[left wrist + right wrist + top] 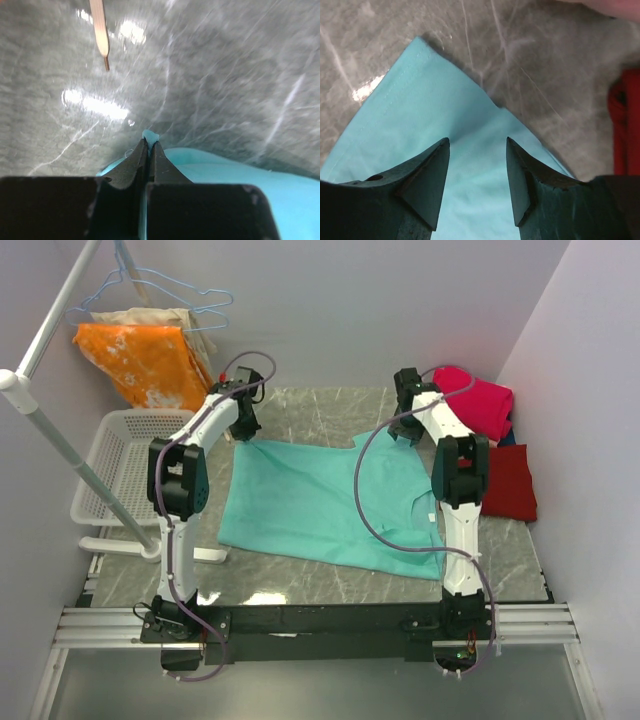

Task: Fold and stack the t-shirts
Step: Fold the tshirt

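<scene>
A teal t-shirt (320,500) lies spread on the grey marble table. My left gripper (246,428) is shut on its far left corner; the left wrist view shows a pinch of teal cloth (150,136) between the closed jaws (149,145). My right gripper (404,430) is open, held over the shirt's far right corner; the right wrist view shows teal cloth (445,120) under the spread jaws (477,142). A magenta-pink shirt (480,400) lies folded at the far right on a dark pile. A dark red shirt (510,480) lies folded beside it.
A white basket (115,465) stands at the left. An orange white-blotched cloth (150,360) and a beige cloth (185,320) hang from hangers on a rack (45,430) at the far left. Walls close in the table at back and right.
</scene>
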Tool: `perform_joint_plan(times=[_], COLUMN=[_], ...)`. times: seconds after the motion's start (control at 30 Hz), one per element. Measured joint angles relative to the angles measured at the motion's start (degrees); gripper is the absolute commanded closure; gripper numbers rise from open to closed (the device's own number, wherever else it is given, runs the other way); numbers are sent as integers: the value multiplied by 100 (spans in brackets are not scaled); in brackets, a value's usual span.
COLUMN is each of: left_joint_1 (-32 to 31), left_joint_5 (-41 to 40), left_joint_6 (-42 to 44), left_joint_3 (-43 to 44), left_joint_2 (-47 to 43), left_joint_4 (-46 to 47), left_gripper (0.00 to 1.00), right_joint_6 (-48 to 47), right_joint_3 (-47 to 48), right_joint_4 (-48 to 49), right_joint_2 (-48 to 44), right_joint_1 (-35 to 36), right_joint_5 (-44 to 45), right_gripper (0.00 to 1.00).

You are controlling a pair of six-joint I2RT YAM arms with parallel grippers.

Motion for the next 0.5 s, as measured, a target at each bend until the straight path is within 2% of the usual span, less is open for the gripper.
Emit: perform_joint_plan(times=[0.37, 0.5], left_joint_1=[-131, -146], left_joint_5=[101, 98], left_joint_6=[125, 144], left_joint_3=[-251, -251], left_joint_2=[0, 0], left_joint_4=[-22, -31], left_gripper=[99, 99], right_joint_6=[-146, -162], right_joint_3=[-63, 715], right_joint_4=[1215, 1088], right_joint_2=[138, 472], right_joint_1=[-17, -20], right_joint_5=[-138, -162], right_gripper=[43, 43])
